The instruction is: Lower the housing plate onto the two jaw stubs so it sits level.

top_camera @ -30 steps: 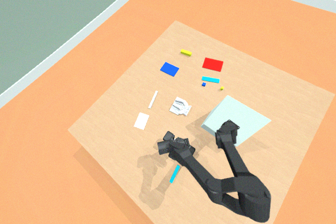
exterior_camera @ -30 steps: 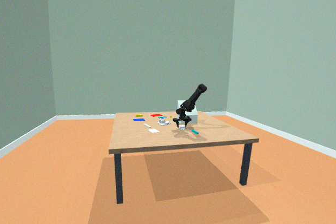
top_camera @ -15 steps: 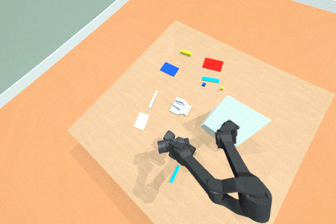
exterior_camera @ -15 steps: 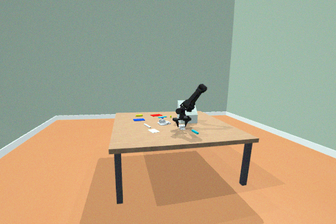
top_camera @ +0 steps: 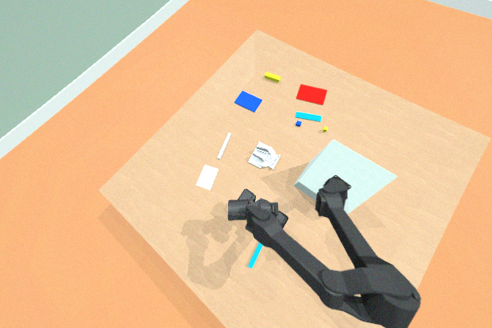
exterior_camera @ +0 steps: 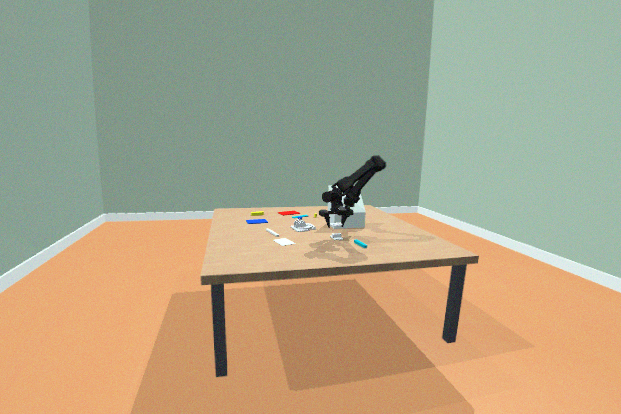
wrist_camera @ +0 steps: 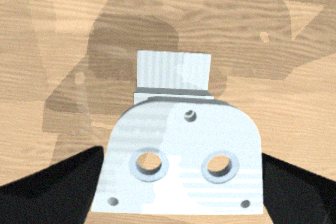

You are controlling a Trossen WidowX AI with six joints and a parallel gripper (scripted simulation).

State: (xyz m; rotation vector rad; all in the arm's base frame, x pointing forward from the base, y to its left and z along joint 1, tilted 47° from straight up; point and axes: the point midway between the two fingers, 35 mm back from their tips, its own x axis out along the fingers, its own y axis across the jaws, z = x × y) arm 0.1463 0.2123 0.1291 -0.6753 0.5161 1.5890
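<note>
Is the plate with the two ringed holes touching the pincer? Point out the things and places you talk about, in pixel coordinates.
Touching: the wrist view shows the pincer's (wrist_camera: pixel 183 151) dark fingers meeting the opposite side edges of the pale plate (wrist_camera: pixel 184 137), with no gap at either fingertip.
</note>
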